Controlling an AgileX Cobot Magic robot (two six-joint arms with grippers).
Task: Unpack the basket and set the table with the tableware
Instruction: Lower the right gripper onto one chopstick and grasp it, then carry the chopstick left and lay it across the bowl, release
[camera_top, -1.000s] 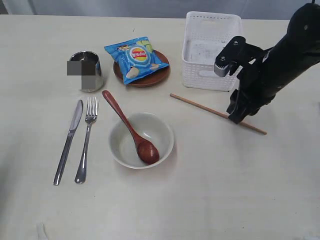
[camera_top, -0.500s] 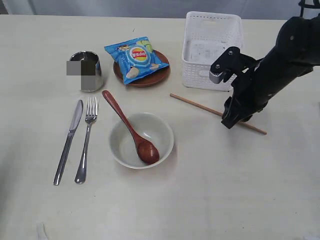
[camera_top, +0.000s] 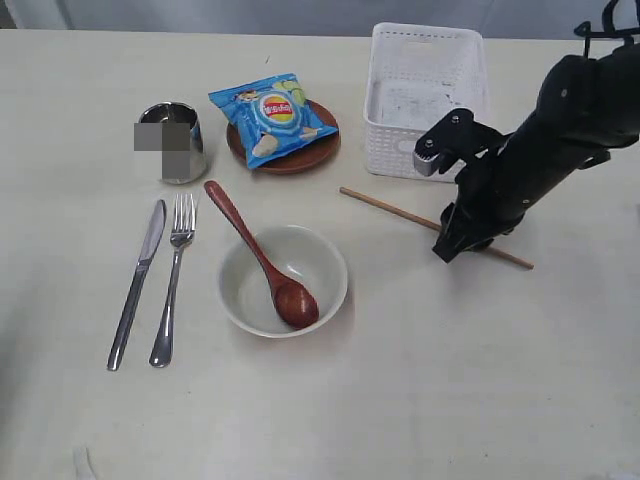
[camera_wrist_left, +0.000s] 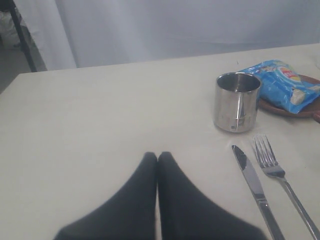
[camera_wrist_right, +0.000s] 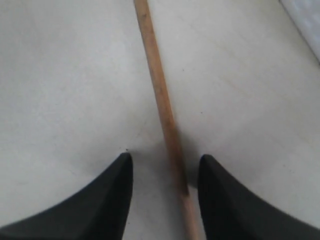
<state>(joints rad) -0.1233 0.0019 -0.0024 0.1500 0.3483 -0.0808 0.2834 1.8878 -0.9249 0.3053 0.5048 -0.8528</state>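
Observation:
A wooden chopstick (camera_top: 390, 208) lies slantwise on the table (camera_top: 450, 390) in front of the white basket (camera_top: 425, 150). My right gripper (camera_top: 448, 248) is low over its right half and open, and in the right wrist view its jaws (camera_wrist_right: 165, 156) stand on either side of the chopstick (camera_wrist_right: 159, 90) without closing on it. A wooden spoon (camera_top: 262, 255) rests in the off-white bowl (camera_top: 332, 262). Knife (camera_top: 137, 280), fork (camera_top: 172, 285) and steel cup (camera_top: 175, 145) sit at the left. My left gripper (camera_wrist_left: 157, 155) is shut and empty, high over bare table short of the cup (camera_wrist_left: 237, 101).
A blue chip bag (camera_top: 272, 115) lies on the dark brown plate (camera_top: 300, 160) behind the bowl. In the left wrist view, the knife (camera_wrist_left: 252, 182) and fork (camera_wrist_left: 277, 172) lie beside my left gripper. A curtain hangs past the table's far edge.
My right gripper has moved down and a little left along the chopstick, closer to the table. Its jaws stay equally wide. The chopstick has not moved.

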